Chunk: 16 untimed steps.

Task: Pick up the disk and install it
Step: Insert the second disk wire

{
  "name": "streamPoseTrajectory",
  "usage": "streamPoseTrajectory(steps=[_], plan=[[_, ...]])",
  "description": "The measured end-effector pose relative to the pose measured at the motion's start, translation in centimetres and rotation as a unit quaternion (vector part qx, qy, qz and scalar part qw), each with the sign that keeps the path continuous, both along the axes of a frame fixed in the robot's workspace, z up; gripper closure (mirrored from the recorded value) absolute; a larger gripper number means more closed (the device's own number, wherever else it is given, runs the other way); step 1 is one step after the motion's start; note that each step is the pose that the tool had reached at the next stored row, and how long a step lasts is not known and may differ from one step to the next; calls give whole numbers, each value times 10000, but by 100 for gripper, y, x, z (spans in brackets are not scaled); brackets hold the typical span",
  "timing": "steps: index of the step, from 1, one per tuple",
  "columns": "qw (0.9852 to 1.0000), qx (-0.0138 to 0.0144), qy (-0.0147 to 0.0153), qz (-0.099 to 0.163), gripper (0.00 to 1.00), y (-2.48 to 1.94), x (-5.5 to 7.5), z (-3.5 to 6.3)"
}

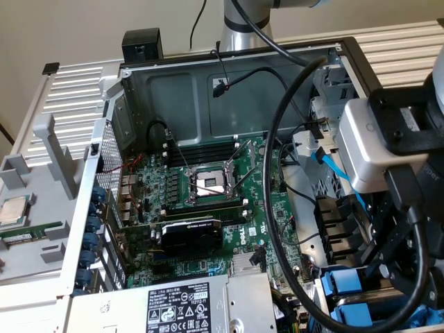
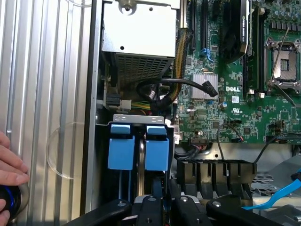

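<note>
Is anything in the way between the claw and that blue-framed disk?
Nothing visible. The claw sits right at the disk in its blue carrier, standing in the drive bay. The black cables lie beyond it, not between.

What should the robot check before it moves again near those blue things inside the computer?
1. Computer case open: ok.
2. Gripper close to the blue carrier pieces: ok.
3. Gripper holding something: cannot tell.
4. Person's hand outside the case: ok.
5. Black cables clear of the blue pieces: cannot tell.
</note>
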State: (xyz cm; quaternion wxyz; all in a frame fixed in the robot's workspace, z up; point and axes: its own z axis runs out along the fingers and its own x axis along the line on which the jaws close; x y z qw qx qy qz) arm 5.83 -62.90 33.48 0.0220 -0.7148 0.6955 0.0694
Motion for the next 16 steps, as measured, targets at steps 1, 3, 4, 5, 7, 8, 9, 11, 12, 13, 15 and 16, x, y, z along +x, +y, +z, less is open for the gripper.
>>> streamPoseTrajectory(steps=[1, 3, 4, 5, 7, 8, 9, 11, 12, 13, 15, 16], plan=[[10000, 0, 0, 0, 84, 0, 0, 0], [10000, 0, 0, 0, 84, 0, 0, 0], [10000, 0, 0, 0, 84, 0, 0, 0], [10000, 0, 0, 0, 84, 0, 0, 0], [10000, 0, 0, 0, 84, 0, 0, 0], [10000, 1, 0, 0, 84, 0, 0, 0], [10000, 1, -1, 0, 82, 0, 1, -1], [10000, 2, 0, 0, 76, 0, 0, -2], [10000, 2, 0, 0, 76, 0, 0, -2], [10000, 2, 0, 0, 69, 0, 0, -1], [10000, 1, 0, 0, 69, 0, 0, -1], [10000, 0, 0, 0, 69, 0, 0, 0]])
